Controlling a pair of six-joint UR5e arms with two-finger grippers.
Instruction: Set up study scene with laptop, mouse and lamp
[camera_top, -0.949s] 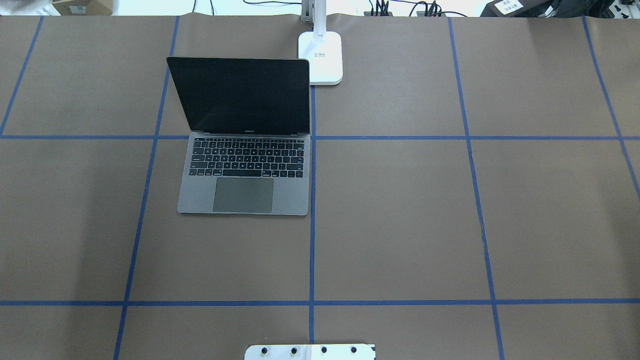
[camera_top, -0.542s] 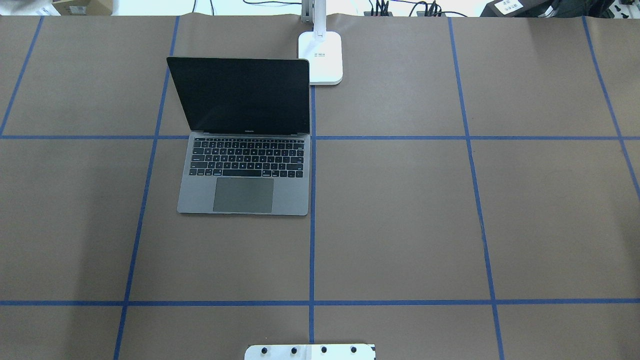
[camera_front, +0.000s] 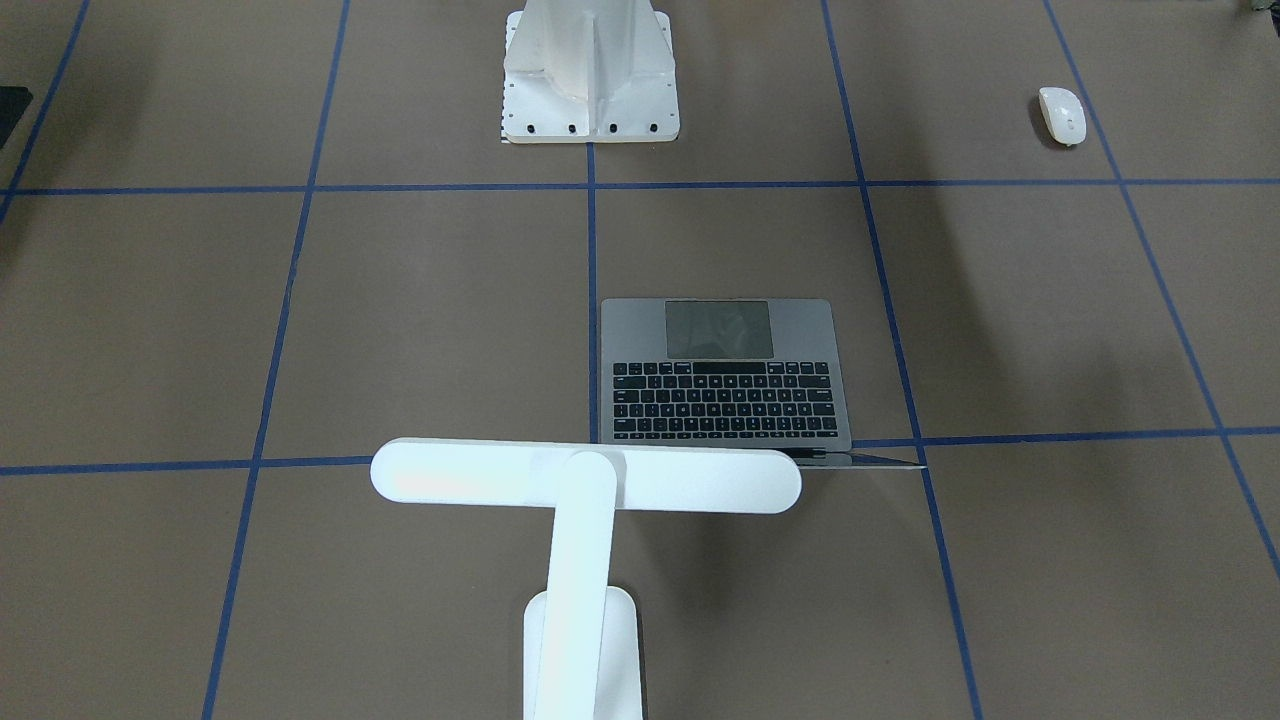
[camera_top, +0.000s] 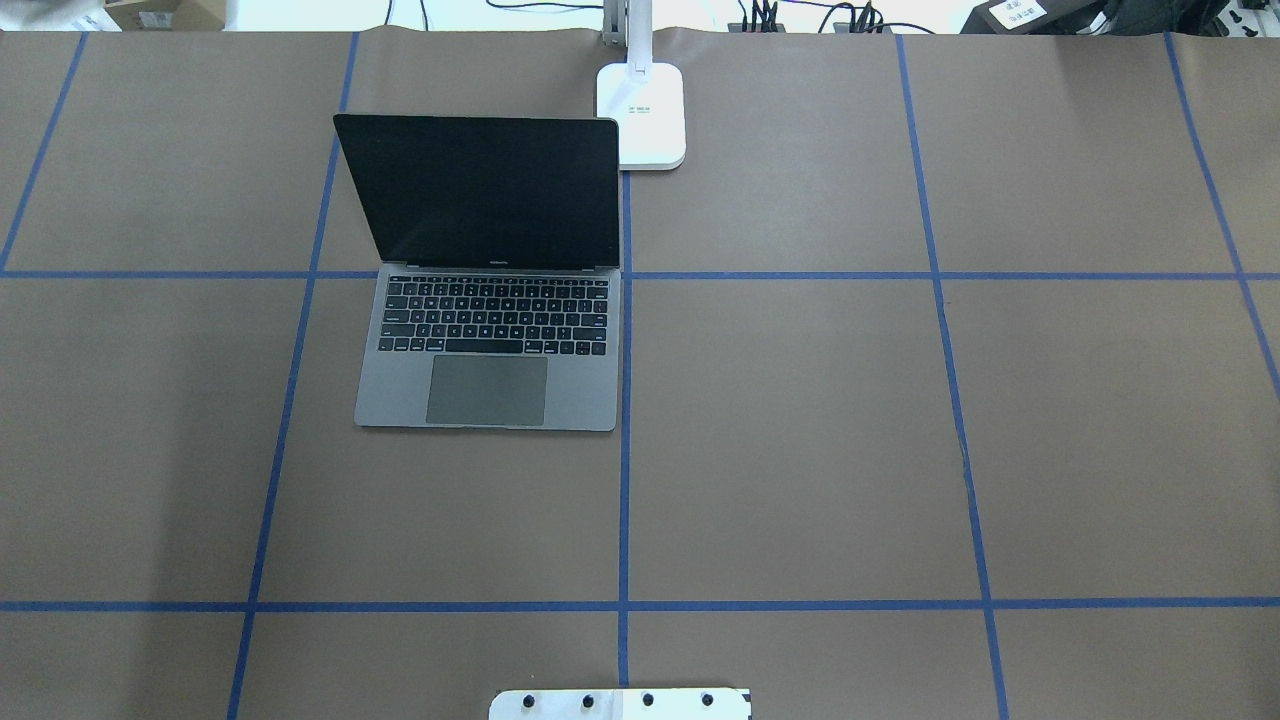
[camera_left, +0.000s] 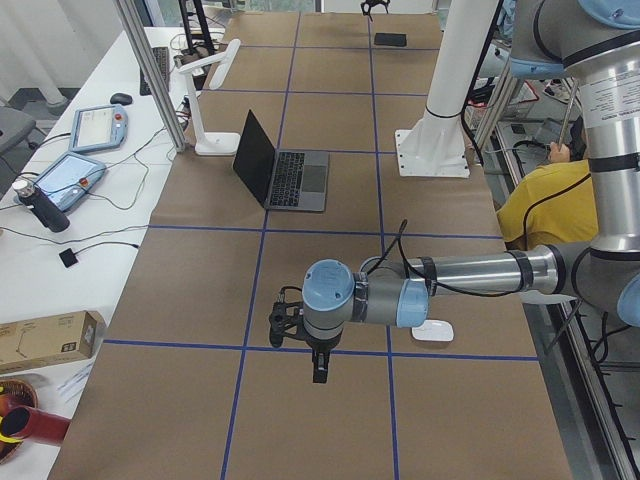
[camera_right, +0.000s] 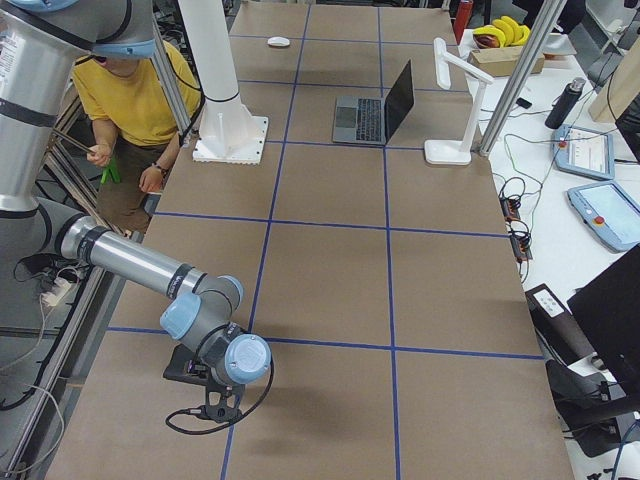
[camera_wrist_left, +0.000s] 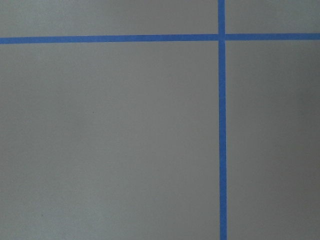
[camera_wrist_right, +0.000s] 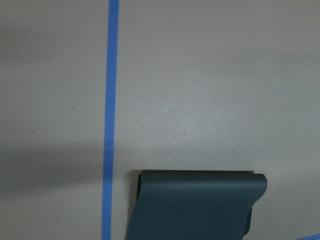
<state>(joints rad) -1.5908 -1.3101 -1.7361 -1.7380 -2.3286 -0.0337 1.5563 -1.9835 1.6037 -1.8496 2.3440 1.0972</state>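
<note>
The lamp (camera_front: 585, 476) partly hides laptop (camera_front: 725, 340) screen (seen edge-on).

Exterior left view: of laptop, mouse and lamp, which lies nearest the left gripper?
The mouse, the small white oval lying close to the left gripper; the laptop and lamp stand together much farther away.

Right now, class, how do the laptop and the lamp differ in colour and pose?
The laptop is grey with black keys; the lamp is all white. The laptop lies low, screen raised; the lamp stands tall on a small base. Both rest on the table.
</note>
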